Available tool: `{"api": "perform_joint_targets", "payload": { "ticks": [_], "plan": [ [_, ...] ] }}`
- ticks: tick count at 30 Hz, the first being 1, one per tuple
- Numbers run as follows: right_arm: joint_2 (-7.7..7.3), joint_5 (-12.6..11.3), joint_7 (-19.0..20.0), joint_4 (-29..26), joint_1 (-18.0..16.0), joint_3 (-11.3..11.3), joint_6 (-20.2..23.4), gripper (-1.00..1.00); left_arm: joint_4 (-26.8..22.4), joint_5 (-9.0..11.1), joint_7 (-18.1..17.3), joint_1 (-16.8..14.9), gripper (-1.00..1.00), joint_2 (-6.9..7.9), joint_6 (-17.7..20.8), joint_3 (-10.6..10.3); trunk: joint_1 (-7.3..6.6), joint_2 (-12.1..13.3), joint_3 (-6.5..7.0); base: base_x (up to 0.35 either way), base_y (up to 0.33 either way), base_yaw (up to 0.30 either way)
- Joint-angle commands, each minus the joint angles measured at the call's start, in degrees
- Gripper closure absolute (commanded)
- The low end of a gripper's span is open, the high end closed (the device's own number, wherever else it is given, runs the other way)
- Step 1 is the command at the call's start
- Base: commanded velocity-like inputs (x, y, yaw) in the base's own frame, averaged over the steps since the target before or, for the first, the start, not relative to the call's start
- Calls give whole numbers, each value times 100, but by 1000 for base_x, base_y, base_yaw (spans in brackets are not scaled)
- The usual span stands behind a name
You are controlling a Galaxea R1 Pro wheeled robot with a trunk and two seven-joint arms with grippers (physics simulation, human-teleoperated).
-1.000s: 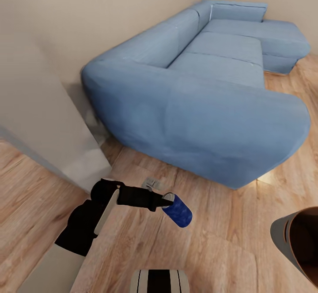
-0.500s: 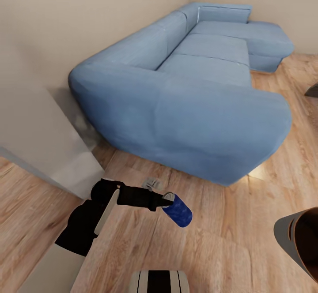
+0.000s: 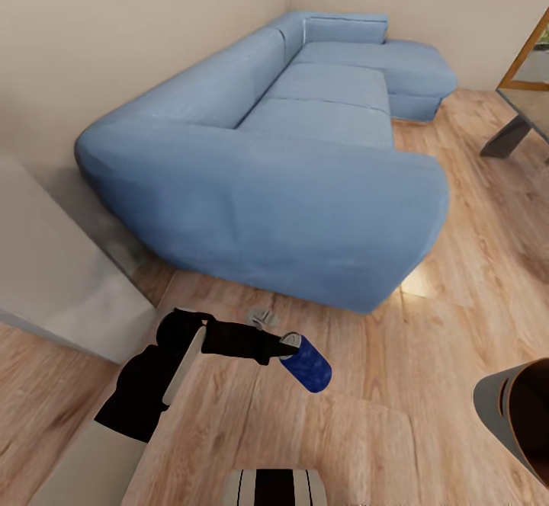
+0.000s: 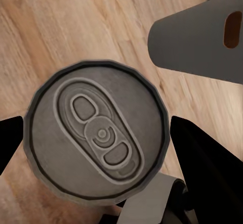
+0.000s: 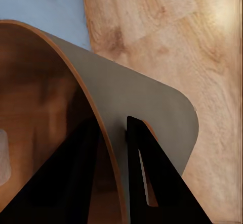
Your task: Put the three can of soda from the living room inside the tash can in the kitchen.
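In the head view my left gripper [image 3: 292, 347] is shut on a blue can of soda [image 3: 307, 366], held tilted above the wood floor. The left wrist view faces the can's silver top [image 4: 96, 131], with a black finger [image 4: 201, 150] on each side. The grey tash can [image 3: 512, 413] hangs at the right edge of the head view, its brown inside showing. My right gripper [image 5: 114, 176] is shut on its rim, one finger inside and one outside the wall [image 5: 131, 102]. The bin [image 4: 200, 37] with its slot handle [image 4: 232, 29] shows beyond the can.
A big blue sofa [image 3: 290, 148] stands ahead along the left wall. A grey wall corner [image 3: 53, 277] juts out close at my left. A dark leg under a table top [image 3: 507, 137] and a wood-framed glass door [image 3: 534, 52] are at the far right. Light wood floor [image 3: 457, 293] lies between.
The whole view has swung to the right, so the sofa sits further left in the picture and the table top and door have come in. Both arms keep their hold and pose.
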Motion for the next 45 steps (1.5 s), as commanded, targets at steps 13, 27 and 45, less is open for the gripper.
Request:
{"api": "perform_joint_targets", "payload": {
  "ticks": [13,27,45],
  "plan": [
    [-9,-73,53,-3,-1,-1,69,100,-10,5,-3,1,100,1,-7,-18,0,0,92,0,0,-212],
    [-9,-73,97,-3,-4,0,70,100,-7,14,-3,1,100,15,-12,-18,0,0,192,0,0,-206],
    [5,-69,75,-3,0,28,-377,100,-1,10,-3,1,100,-10,3,-28,0,0,297,0,0,-151]
  ]
}}
